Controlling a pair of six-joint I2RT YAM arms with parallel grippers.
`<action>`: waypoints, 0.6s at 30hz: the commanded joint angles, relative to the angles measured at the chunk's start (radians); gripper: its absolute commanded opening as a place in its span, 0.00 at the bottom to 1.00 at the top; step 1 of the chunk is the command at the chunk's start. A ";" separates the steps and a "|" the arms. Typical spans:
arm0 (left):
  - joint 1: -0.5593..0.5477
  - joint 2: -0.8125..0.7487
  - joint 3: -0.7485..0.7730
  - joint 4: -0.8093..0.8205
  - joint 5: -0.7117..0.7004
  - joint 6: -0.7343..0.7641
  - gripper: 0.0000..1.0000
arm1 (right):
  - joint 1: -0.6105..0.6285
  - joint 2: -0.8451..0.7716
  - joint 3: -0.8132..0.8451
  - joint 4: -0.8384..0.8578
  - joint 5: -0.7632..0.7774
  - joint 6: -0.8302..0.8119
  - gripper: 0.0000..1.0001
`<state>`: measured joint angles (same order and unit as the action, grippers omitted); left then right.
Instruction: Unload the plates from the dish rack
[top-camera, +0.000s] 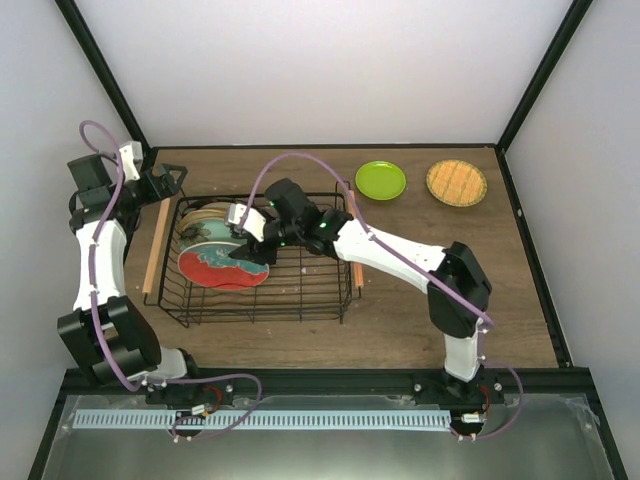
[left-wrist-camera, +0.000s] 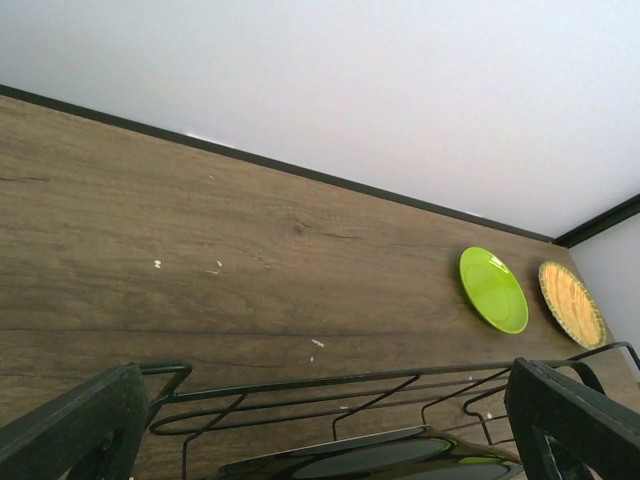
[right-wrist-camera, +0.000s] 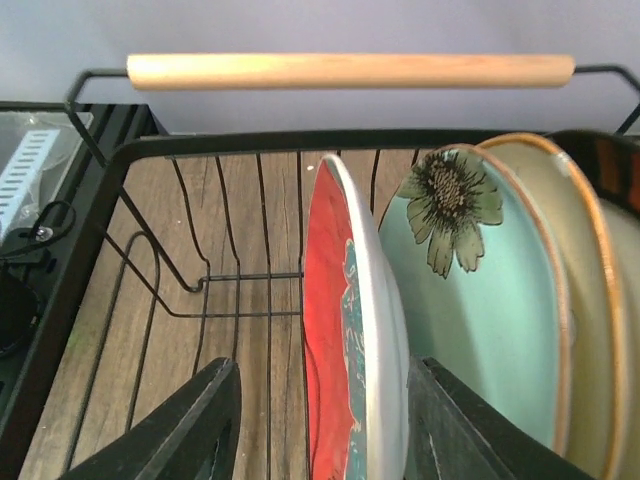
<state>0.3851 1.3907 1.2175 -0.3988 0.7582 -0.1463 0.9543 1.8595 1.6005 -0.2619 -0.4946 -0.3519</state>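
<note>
Upright in dish rack (right-wrist-camera: 250, 141), red plate (right-wrist-camera: 327, 330), straddled by right pincer (right-wrist-camera: 322, 428)

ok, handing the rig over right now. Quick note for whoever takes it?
Left pincer: open, empty, by the far-left corner of the dish rack.
Right pincer: open, inside the rack, straddling the rim of the red plate, not closed on it.
Done: lime-green plate and orange plate lie on the table, far right.
Left: red plate, teal plate and beige plate stand in the rack; possibly more behind.
Likely next: close on the red plate and lift it out.
</note>
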 joint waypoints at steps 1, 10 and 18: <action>-0.005 0.002 0.016 0.023 0.021 0.008 1.00 | 0.023 0.066 0.062 0.029 0.041 -0.021 0.47; -0.006 -0.009 0.003 0.017 0.023 0.014 1.00 | 0.043 0.128 0.078 0.080 0.136 -0.051 0.44; -0.005 -0.010 -0.004 0.021 0.028 0.013 1.00 | 0.083 0.151 0.069 0.099 0.302 -0.101 0.19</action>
<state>0.3851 1.3907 1.2171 -0.3973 0.7666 -0.1455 1.0046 1.9896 1.6283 -0.2001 -0.3107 -0.4164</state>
